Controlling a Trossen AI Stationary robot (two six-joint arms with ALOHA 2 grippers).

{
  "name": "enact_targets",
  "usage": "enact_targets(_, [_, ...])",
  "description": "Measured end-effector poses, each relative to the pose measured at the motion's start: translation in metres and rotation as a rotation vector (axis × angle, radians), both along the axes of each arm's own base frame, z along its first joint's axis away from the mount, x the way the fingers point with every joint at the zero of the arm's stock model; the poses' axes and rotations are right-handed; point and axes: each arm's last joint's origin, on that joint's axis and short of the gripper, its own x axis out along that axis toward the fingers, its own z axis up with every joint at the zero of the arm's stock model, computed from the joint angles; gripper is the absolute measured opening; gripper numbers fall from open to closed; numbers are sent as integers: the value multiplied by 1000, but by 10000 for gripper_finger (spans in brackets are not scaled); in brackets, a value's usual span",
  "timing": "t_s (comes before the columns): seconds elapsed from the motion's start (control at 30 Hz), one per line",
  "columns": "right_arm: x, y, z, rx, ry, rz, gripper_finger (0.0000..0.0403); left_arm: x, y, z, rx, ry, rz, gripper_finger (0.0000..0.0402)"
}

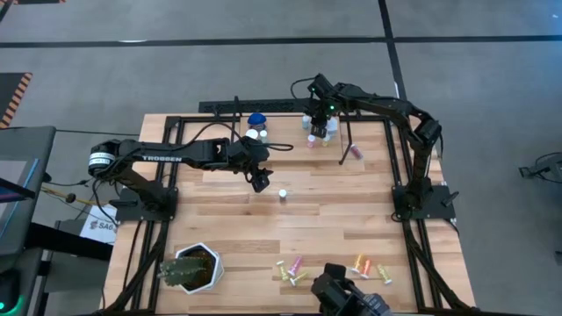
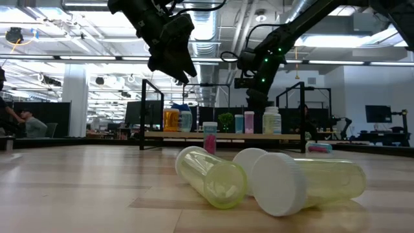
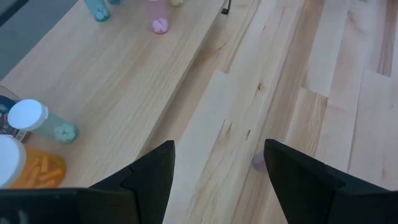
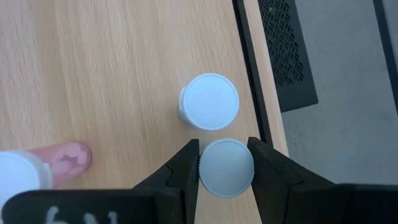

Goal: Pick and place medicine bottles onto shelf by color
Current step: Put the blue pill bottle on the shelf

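Two end effectors: our right end effector (image 4: 225, 169) grips a white-capped bottle (image 4: 226, 168) upright over the shelf (image 4: 112, 74); our open left end effector (image 1: 260, 182) has a lone bottle (image 1: 283, 195) at four o'clock.

The high view looks straight down on the whole tabletop (image 1: 351, 202). The low view sits at tabletop level, facing the shelf (image 2: 223, 135) across it. The right wrist view looks steeply down, close onto that same shelf; the left looks at a slant across the open table and the shelf's front edge.
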Motion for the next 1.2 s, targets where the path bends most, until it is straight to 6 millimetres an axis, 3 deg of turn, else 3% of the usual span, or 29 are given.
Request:
enact_targets(0.5, [0,1,0,16,-3,-24,154,0,0,0,2,0,1,232])
enact_targets(0.93, [2,3,-1,25,2,-25,198,0,0,0,3,0,3,232])
enact_targets(1.2, [2,7,15,56,28,-39,224,0,0,0,3,0,3,232])
